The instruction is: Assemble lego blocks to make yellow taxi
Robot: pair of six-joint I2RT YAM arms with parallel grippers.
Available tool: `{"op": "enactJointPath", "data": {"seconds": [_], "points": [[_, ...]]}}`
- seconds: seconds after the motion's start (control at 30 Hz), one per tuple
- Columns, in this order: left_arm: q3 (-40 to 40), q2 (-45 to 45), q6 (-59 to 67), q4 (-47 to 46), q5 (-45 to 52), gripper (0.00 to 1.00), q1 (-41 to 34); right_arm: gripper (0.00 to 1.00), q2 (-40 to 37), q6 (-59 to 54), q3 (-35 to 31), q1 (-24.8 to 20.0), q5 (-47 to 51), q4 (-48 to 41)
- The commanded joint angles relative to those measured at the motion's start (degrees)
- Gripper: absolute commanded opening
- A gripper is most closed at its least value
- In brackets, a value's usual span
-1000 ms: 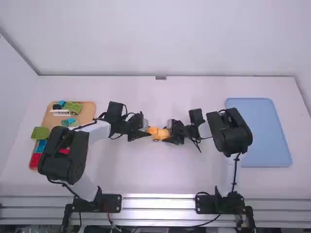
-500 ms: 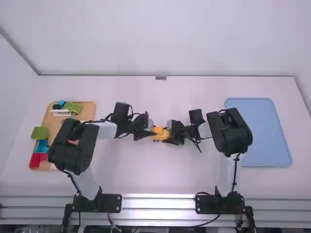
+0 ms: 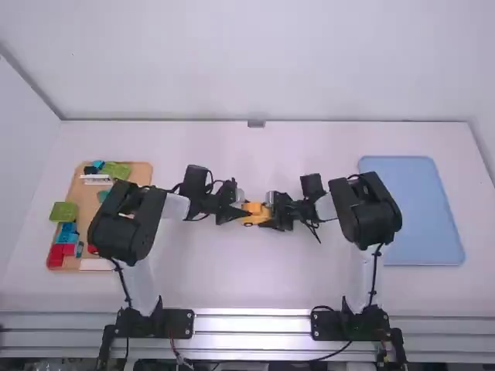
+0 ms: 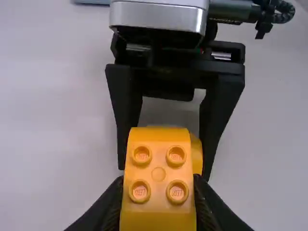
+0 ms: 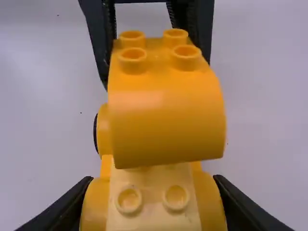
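Note:
Near the table's middle, my left gripper (image 3: 240,212) faces my right gripper (image 3: 271,215). In the left wrist view, the left gripper (image 4: 158,186) is shut on a yellow four-stud block (image 4: 159,166) with a curved end. That yellow block (image 5: 166,120) overlaps the top of a yellow wheeled car base (image 5: 102,132) in the right wrist view; whether they are pressed together I cannot tell. Two base studs show beside the block's curved end. The right gripper (image 5: 153,195) is shut on the base, one finger at each side.
A wooden tray (image 3: 141,171) at the left holds green, blue, red and white pieces, partly under the left arm. A green block (image 3: 64,212) lies at its left edge. The blue tray (image 3: 414,212) lies at the right, beyond the right arm's elbow.
My left gripper has moved a little to the right with the yellow block, farther over the car base. The left arm's elbow has also shifted right. My right arm has kept still.

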Motion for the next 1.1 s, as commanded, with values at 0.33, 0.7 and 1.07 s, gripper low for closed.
{"op": "enactJointPath", "data": {"seconds": [0.33, 0.7, 1.07], "points": [[0.7, 2.12, -0.83, -0.09, -0.96, 0.02, -1.31, 0.46, 0.87, 0.37, -0.26, 0.28, 0.09, -0.55], [0.7, 2.54, -0.83, 0.59, -1.16, 0.02, -1.95, 0.46, 0.85, -0.26, -0.26, 0.28, -0.02, -1.92], [0.7, 2.54, -0.81, -1.49, -9.14, 0.02, -5.42, 0.46, 0.85, -0.26, -0.26, 0.26, -0.02, -1.9]]}}
